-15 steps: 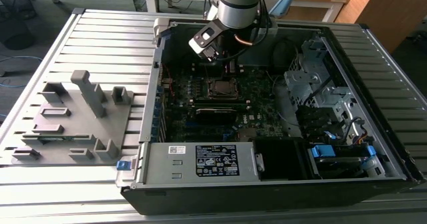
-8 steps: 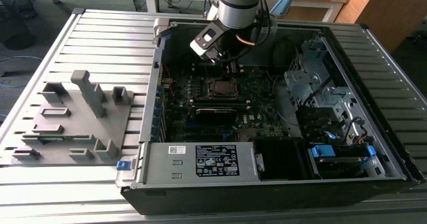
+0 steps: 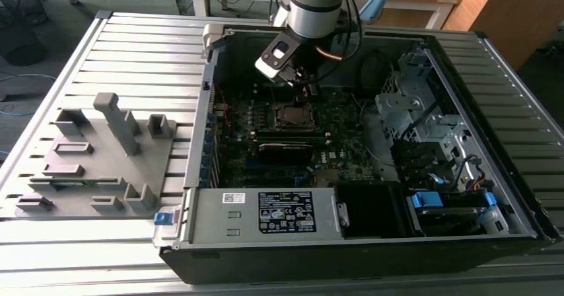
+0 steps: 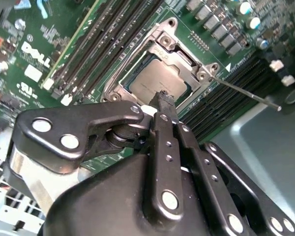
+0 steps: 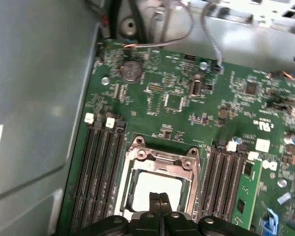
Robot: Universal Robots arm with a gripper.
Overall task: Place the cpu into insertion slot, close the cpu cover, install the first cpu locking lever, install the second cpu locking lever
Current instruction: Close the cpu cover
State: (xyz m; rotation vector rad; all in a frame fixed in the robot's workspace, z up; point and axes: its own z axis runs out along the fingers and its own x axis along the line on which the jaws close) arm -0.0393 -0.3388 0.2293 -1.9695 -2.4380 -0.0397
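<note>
Although the cpu [image 4: 155, 83] is light and stiff, I judge it fragile. Its dull metal top looks smooth and slippery, so it is best held by its opposite edges and never forced. It lies flat in the insertion slot [image 3: 281, 115], near the middle of the motherboard [image 3: 344, 144]. The cpu cover [image 5: 162, 160] appears to be folded down around it, with the grey top showing through the square cut-out. This cover is thin sheet metal, probably springy, and I would press it on its frame bars rather than over the chip.

The gripper [image 4: 163, 97] hangs over the far edge of the cpu with its jaws closed together and nothing between them. I cannot tell whether the tips touch the metal. A thin wire lever [image 4: 246, 95] juts out from one corner of the socket, clear of the frame, and looks unlatched. It should be stiff but springy, and easiest to move near its free end.

On the slatted counter [image 3: 132, 38], at the exterior view's left, stands a grey fixture [image 3: 97, 157] with upright posts and shallow pockets; what the pockets hold I cannot make out. Beside it lies the open computer case [image 3: 352, 256]. Inside are the motherboard with its long memory slots [image 5: 96, 172], a power supply [image 3: 264, 210] with a black label along the near wall, and a metal drive cage [image 3: 423, 117] with cables towards the exterior view's right.
</note>
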